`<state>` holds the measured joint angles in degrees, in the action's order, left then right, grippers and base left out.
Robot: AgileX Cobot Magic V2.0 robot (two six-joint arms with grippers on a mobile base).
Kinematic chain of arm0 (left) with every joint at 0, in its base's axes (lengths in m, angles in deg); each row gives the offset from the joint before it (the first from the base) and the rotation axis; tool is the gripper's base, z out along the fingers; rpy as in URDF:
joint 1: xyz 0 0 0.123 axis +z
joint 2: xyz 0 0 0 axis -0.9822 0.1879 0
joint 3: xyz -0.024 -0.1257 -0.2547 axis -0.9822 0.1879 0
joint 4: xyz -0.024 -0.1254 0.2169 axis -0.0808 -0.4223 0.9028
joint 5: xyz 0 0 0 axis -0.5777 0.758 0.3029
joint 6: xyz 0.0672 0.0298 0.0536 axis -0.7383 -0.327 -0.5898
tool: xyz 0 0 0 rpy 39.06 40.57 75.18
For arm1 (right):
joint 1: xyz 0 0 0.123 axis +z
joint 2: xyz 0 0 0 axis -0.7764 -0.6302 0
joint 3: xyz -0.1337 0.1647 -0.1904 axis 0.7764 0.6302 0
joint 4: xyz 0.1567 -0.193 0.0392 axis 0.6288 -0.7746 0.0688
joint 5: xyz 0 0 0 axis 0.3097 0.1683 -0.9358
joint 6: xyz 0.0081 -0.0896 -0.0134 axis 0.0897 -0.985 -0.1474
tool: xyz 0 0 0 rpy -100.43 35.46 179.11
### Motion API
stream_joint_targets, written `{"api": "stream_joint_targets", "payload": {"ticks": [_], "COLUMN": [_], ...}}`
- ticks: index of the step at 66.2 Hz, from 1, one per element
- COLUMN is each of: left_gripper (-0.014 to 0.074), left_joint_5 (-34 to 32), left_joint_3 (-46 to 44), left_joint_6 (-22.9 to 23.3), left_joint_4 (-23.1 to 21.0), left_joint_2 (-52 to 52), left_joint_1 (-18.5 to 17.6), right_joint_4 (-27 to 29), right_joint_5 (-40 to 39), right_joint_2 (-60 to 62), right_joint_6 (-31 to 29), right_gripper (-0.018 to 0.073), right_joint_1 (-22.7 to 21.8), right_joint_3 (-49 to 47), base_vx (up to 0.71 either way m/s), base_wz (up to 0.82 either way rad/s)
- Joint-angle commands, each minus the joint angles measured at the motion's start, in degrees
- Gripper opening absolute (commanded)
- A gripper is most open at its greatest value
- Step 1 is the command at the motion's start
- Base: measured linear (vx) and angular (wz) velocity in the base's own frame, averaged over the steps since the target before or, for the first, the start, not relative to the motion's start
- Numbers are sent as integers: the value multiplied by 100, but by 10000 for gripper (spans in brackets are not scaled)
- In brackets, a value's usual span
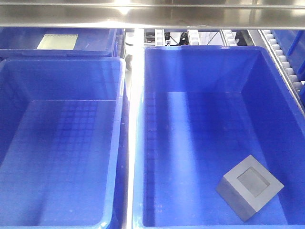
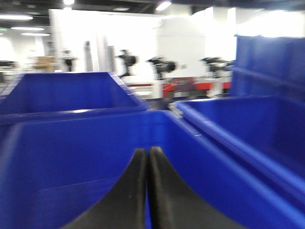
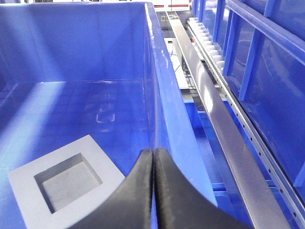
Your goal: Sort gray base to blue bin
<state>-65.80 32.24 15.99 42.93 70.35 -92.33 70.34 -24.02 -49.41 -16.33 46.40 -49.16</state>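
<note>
The blue bin point(image 1: 200, 62) fills the right half of the front view, with a second blue tub point(image 1: 62, 71) just beside it filling the left half, and a steel rail point(image 3: 228, 138) runs along the right of my right wrist view. The gray base point(image 1: 250, 187) lies on the bin floor at the lower right of the front view, pocket face up, resting flat and close to the near wall. My right gripper point(image 3: 154, 164), at the bottom centre of its view, has its fingers pressed together around nothing, back from the block and above it; my left gripper point(image 2: 147, 164), low in its blurred view, is likewise closed and empty over a tub. The block looks already delivered, so the risks I judge are my own: sweeping the closed right fingers forward and down could knock the block, and moving away carelessly could catch the bin's tall right wall or its thick rim and drag the bin askew
</note>
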Motion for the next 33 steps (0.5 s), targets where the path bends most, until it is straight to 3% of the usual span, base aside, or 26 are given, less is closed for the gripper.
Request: {"api": "stream_joint_targets", "payload": {"ticks": [1, 9, 16, 33], "left_gripper": [-7, -7, -7, -7], "left_joint_5": [-408, -386, -375, -69], "left_joint_3": [-15, 215, 411, 743], "left_joint_6": [7, 12, 12, 12], "left_joint_4": [152, 152, 152, 185], "left_joint_2": [-76, -76, -76, -76], "left_joint_1": [568, 1236, 1576, 1747], "right_joint_4": [-21, -21, -21, -21], "right_joint_5": [-336, -336, -336, -336], "right_joint_2": [-103, -103, -103, -103], "right_joint_6": [-70, -70, -70, -70], "right_gripper": [-5, -5, -5, -5], "right_joint_1": [-6, -6, -6, -6], "right_joint_3": [12, 12, 12, 12], "base_vx": [0, 0, 0, 0], "base_wz": [0, 0, 0, 0]}}
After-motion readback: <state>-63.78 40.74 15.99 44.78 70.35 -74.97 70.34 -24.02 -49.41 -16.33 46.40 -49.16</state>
